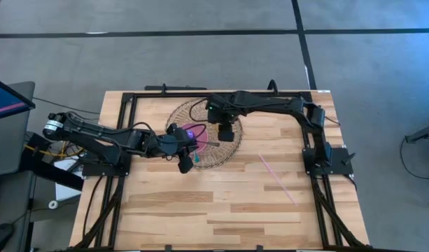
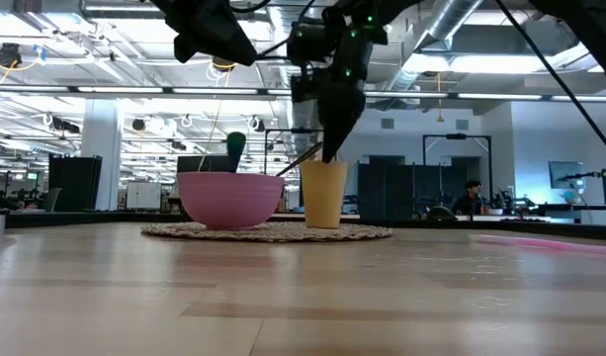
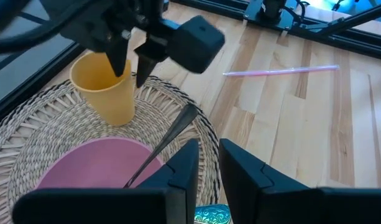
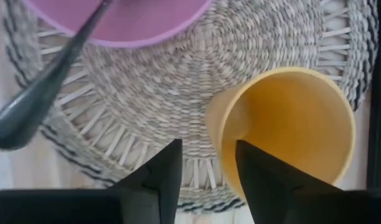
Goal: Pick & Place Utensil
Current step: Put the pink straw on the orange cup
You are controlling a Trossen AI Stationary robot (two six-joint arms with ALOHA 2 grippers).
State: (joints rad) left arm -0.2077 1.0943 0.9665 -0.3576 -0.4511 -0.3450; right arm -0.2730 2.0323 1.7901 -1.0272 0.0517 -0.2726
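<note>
A metal utensil lies in the pink bowl, leaning on the bowl's rim with its free end sticking out toward the yellow cup. Bowl and cup stand on a round woven mat. My right gripper is open and points down just above the cup. One finger is over the cup's mouth and the other is outside, over the mat; the near rim lies between them. My left gripper hovers above the bowl's near side, its fingers a little apart with nothing between their tips.
A pink straw lies on the bare wood to the right of the mat and also shows in the left wrist view. A black frame runs along the table's far edge and sides. The near half of the table is bare wood.
</note>
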